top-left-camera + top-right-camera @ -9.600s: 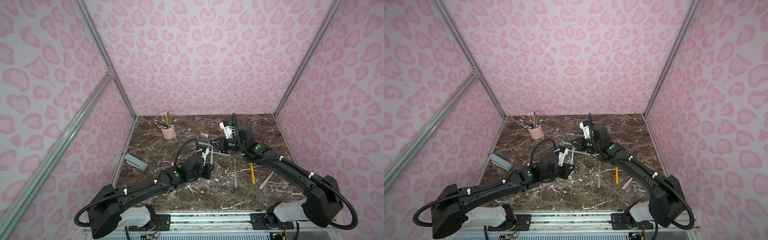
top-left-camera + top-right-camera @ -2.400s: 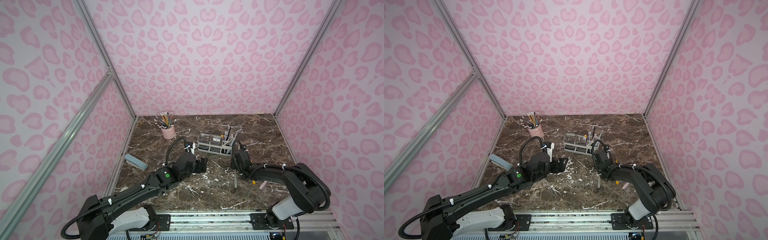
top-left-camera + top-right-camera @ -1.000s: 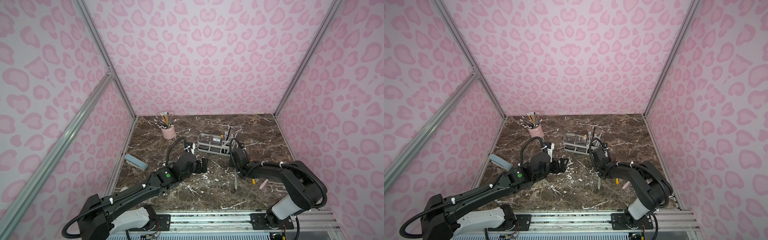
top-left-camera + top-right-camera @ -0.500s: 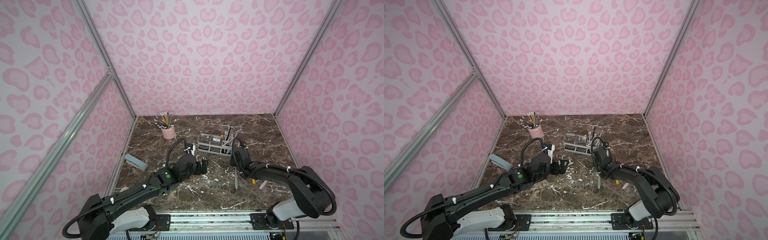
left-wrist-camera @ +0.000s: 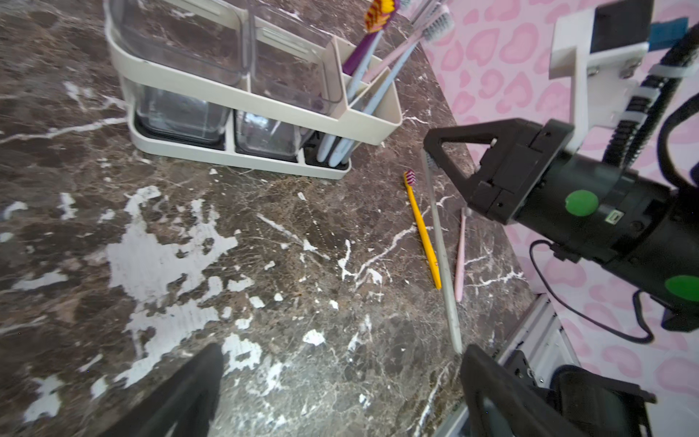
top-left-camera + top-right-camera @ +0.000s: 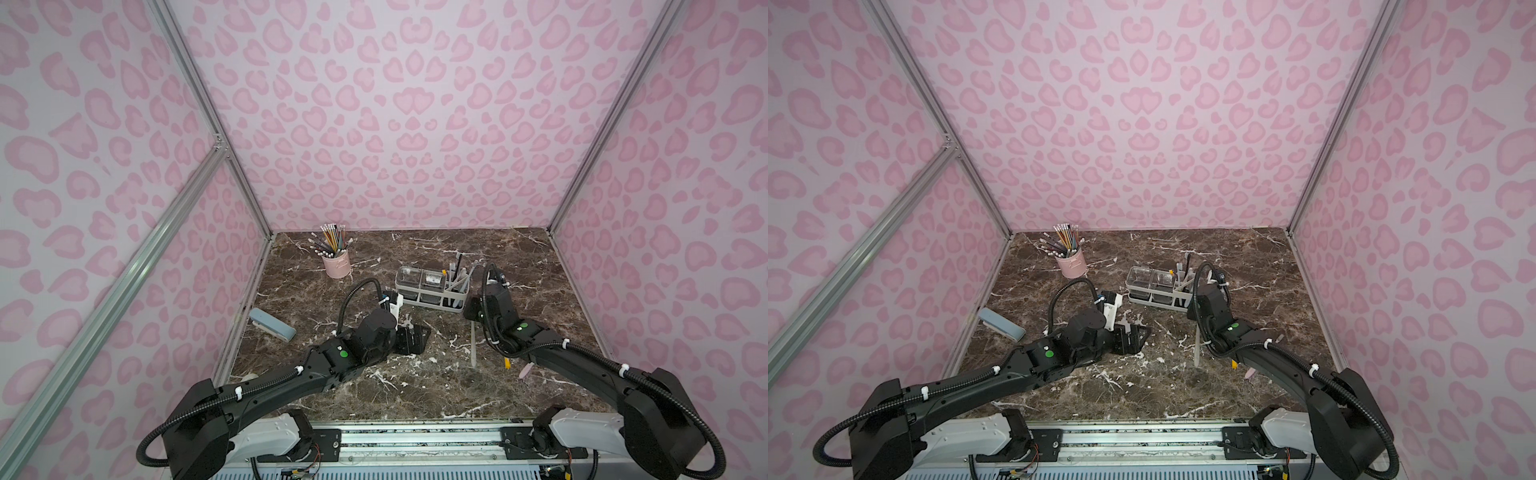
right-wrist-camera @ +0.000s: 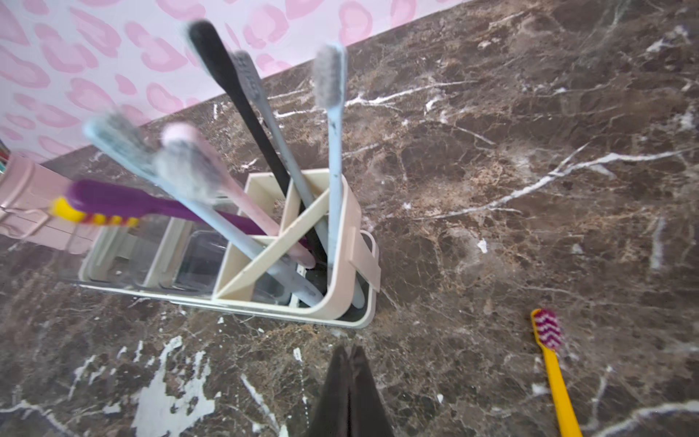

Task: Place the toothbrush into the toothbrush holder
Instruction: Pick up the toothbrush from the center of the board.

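The white toothbrush holder (image 6: 432, 296) (image 6: 1156, 299) (image 5: 246, 99) (image 7: 342, 242) stands mid-table with several toothbrushes upright in its slotted end. A long grey toothbrush (image 6: 473, 343) (image 5: 442, 257), a yellow toothbrush (image 6: 507, 363) (image 5: 421, 230) (image 7: 554, 369) and a pink toothbrush (image 6: 525, 369) (image 5: 459, 257) lie flat on the marble to the holder's front right. My right gripper (image 6: 470, 309) (image 6: 1192, 311) (image 7: 350, 350) (image 5: 431, 142) is shut on nothing, its tips just in front of the holder's slotted end. My left gripper (image 6: 413, 338) (image 6: 1136, 337) (image 5: 340, 359) is open and empty, well above the marble in front of the holder.
A round pink pencil cup (image 6: 336, 266) (image 6: 1073, 266) stands at the back left. A blue-grey case (image 6: 272, 324) (image 6: 1000, 324) lies near the left wall. The metal rail (image 6: 415, 440) runs along the front edge.
The right arm's elbow has swung outward to the right while its shut gripper stays by the holder's end. The left arm has hardly moved.
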